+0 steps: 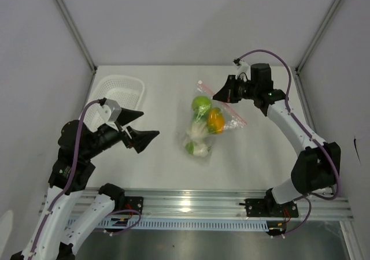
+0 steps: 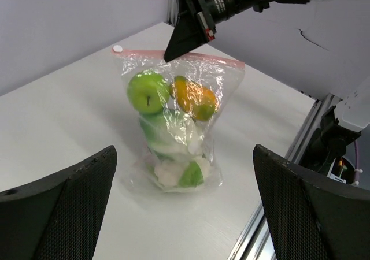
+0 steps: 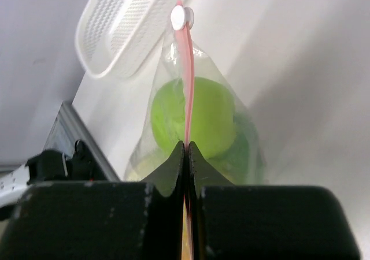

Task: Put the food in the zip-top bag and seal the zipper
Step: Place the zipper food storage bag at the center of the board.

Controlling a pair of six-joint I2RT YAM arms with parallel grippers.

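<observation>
White tabletop (image 1: 260, 156): R gripper (image 3: 186, 147) clamped on zipper (image 3: 188, 69) of zip-top bag (image 2: 173, 127) w/ food (image 2: 147, 91) inside; L gripper (image 1: 150, 124) wide, empty.

Clear zip-top bag (image 2: 173, 127) upright beneath right gripper (image 3: 186, 147), holding green apple (image 2: 148, 91), orange fruit (image 2: 193, 98), cabbage (image 2: 155, 134) and cauliflower (image 2: 167, 172); pink zipper (image 3: 188, 81) pinched in its jaws.

The light is bright, even and diffuse, falling from above, so the white worktop (image 1: 144, 167) looks nearly washed out and the shadows beside the zip-top bag (image 1: 228, 118) are faint and soft. The metal rail (image 1: 191, 205) by my bases carries a glare patch, and the bag's crinkles glint. My left fingers (image 2: 69, 208) show dark and slightly soft. My right fingers (image 3: 170, 172) are black and featureless, with the basket (image 3: 121, 23) and apple (image 3: 214, 115) blurred.
</observation>
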